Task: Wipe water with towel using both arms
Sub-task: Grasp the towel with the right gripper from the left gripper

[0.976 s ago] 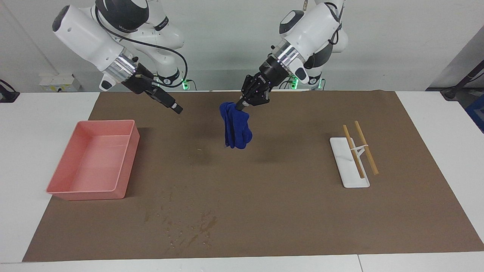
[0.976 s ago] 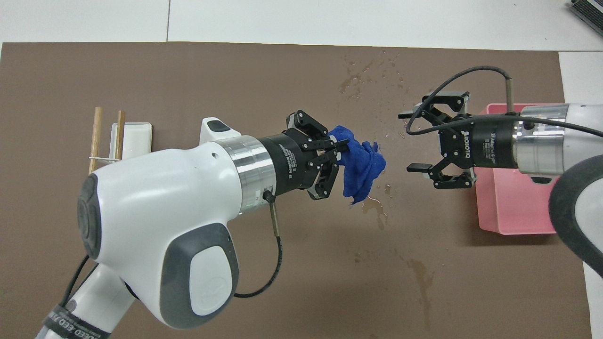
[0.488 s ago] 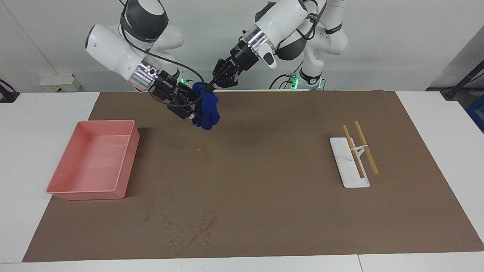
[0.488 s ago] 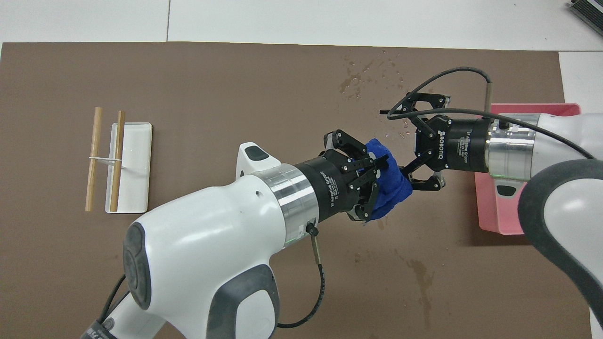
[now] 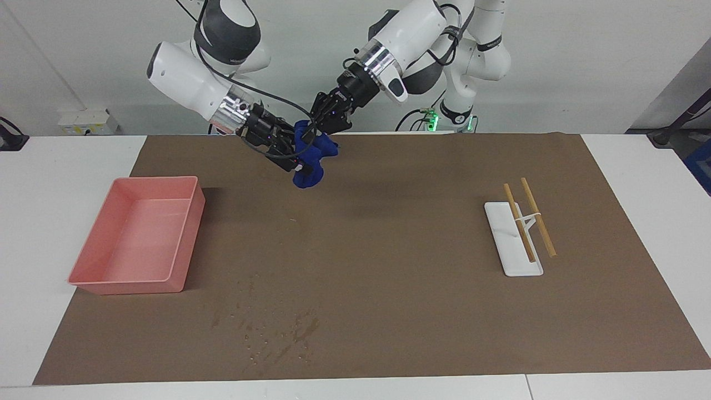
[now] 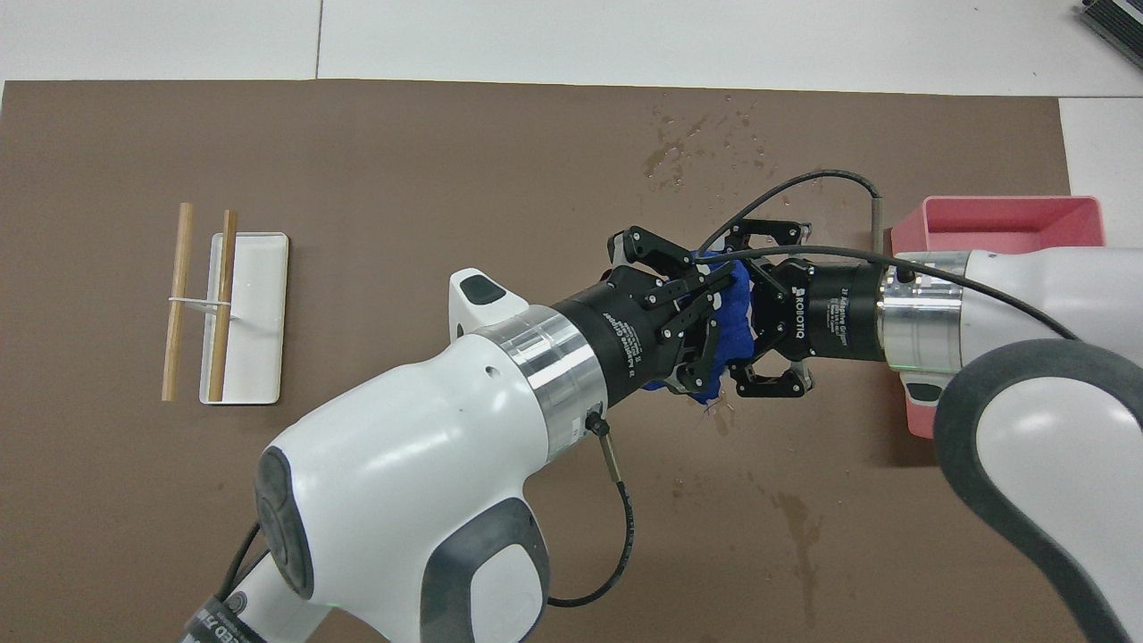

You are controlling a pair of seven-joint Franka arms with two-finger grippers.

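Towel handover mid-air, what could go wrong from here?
1. The left pincer pinches only the top of the bunched blue towel; the open right pincer could close on a loose fold and lose it at release.
2. Both pincers crowd together around the towel, so links or the right arm's cable could snag.
3. The water spill lies far from the robots, so a long carry.

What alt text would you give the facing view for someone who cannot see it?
Two white robot arms meet in the air above a brown mat: the left gripper is shut on a bunched blue towel, and the open right gripper reaches around it. Spilled water lies untouched beside a pink tray.
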